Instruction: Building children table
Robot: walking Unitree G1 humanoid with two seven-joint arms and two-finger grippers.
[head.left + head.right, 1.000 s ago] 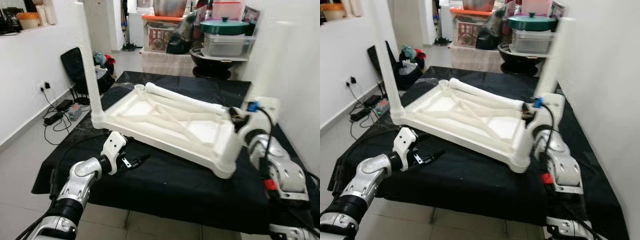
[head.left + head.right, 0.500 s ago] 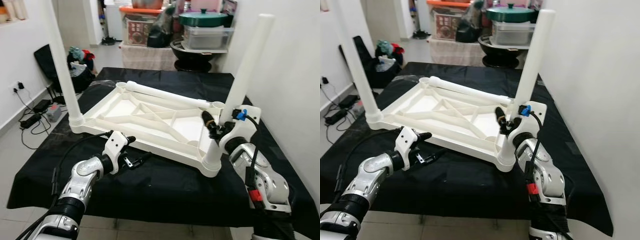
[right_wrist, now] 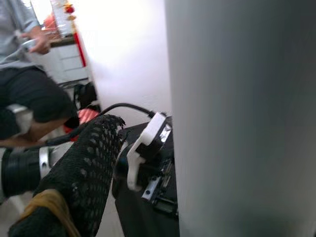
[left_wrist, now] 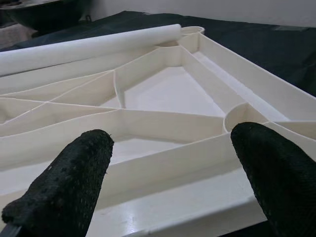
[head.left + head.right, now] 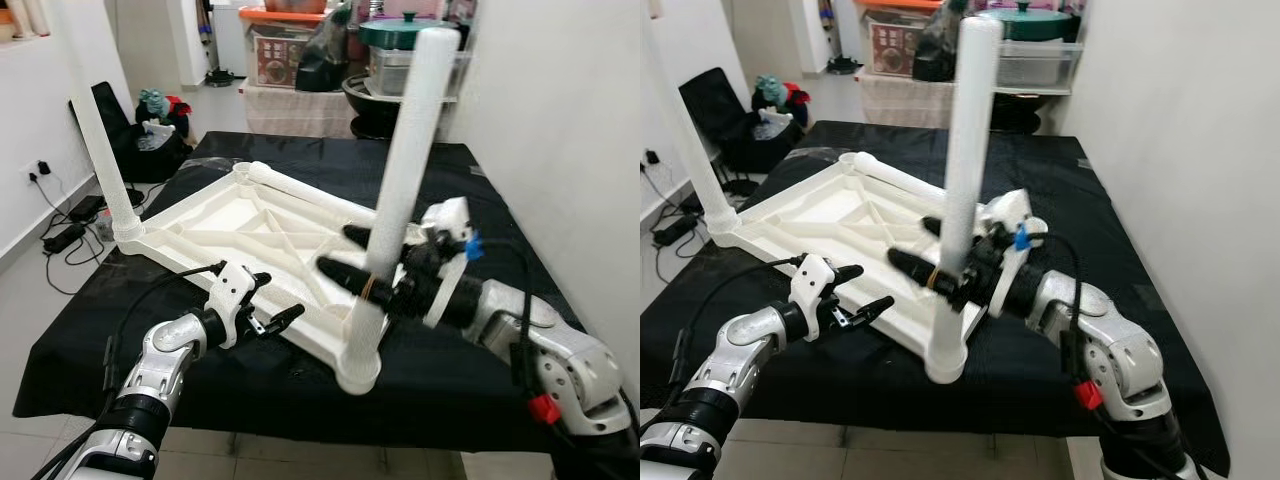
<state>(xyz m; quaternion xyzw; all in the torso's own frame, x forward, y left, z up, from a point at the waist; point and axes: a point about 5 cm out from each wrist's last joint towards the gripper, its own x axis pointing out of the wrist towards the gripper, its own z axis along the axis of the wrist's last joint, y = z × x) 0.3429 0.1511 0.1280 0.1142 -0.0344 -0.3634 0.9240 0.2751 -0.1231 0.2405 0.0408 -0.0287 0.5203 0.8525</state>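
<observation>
We stand before the black-covered table, on which the white tabletop lies upside down, ribs up. Two legs stand in its sockets: the near-left leg and the near-right leg, while a loose leg lies along the tabletop's far edge, resting on the frame. Our right gripper reaches in from the right with its two fingers straddling the near-right leg low down, one on either side; they look open around it, with a gap between finger and leg. Our left gripper hovers just beside the tabletop's near rim, its fingers spread wide with nothing between them. We judge the step in hand to be seating this near-right leg, and to do it well we should keep the leg upright over its corner socket, press straight down rather than sideways, and bring the left gripper onto the rim so the tabletop does not slide or tip on the cloth. A skewed push could jam the leg or lift the far corner.
</observation>
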